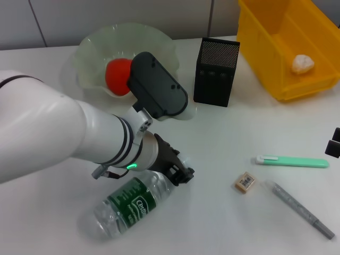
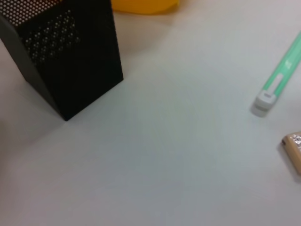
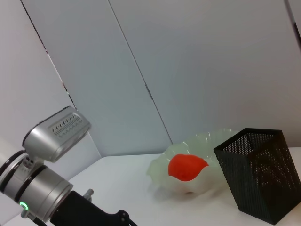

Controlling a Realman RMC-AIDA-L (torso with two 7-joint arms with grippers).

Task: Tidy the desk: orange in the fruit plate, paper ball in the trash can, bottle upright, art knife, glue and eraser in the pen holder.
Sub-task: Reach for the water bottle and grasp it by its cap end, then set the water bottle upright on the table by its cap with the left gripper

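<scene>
A clear bottle (image 1: 130,204) with a green label lies on its side near the table's front. My left gripper (image 1: 179,173) is down at its neck end and hides the cap. The orange (image 1: 118,74) sits in the pale green fruit plate (image 1: 93,50) at the back. A white paper ball (image 1: 303,64) lies in the yellow trash can (image 1: 276,32). On the table to the right lie the green art knife (image 1: 292,161), the tan eraser (image 1: 245,182) and the grey glue stick (image 1: 300,209). The black mesh pen holder (image 1: 217,71) stands upright. My right gripper (image 1: 333,143) is parked at the right edge.
The left wrist view shows the pen holder (image 2: 70,56), the art knife (image 2: 280,77) and a corner of the eraser (image 2: 294,146) on the white table. The right wrist view shows the orange (image 3: 186,167) in the fruit plate (image 3: 207,141) beside the pen holder (image 3: 256,174).
</scene>
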